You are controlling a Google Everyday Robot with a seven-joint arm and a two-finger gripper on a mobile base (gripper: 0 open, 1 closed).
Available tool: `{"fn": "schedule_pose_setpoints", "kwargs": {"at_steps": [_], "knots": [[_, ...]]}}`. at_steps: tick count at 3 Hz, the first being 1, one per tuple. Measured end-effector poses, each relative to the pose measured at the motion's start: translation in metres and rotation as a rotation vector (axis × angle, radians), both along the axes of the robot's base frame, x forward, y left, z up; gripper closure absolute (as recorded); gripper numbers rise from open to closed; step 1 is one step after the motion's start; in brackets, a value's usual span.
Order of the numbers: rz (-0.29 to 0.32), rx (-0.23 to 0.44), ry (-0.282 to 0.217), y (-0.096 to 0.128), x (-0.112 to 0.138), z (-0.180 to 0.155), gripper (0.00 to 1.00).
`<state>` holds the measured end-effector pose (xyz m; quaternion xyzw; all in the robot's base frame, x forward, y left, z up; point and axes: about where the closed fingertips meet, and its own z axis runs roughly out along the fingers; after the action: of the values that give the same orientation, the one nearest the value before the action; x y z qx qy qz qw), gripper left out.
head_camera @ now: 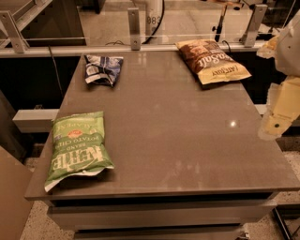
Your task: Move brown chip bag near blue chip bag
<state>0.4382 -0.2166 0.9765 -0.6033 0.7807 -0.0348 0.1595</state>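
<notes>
Brown chip bag (213, 61) at far right corner of desk (178, 140), blue chip bag (103, 69) far left; gripper (280, 110) off right edge, grip indiscernible

The brown chip bag (213, 61) is lying at the far right corner of the table (164, 131), the blue chip bag (103, 69) far left, well apart; the gripper (274, 123) is hovering off the right edge.

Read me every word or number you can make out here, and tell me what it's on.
"KETTLE BRAND POTATO CHIPS": green Kettle bag.
"Sea Salt", "LATE JULY", both faint: brown chip bag.
"98": white post.
Blue chip bag: markings unreadable.
Gripper, right of the table: no text.
</notes>
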Motion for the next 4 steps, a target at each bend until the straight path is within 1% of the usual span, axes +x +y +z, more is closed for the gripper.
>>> {"fn": "schedule_pose_setpoints", "kwargs": {"at_steps": [1,2,3,4], "knots": [[0.009,-0.004,-0.012,0.002,0.003,0.000,0.00],[-0.049,0.026,-0.029,-0.007,0.018,-0.015,0.00],[-0.147,0.106,-0.066,-0.016,0.038,-0.037,0.00],[-0.238,0.228,-0.097,-0.028,0.060,-0.059,0.00]]}}
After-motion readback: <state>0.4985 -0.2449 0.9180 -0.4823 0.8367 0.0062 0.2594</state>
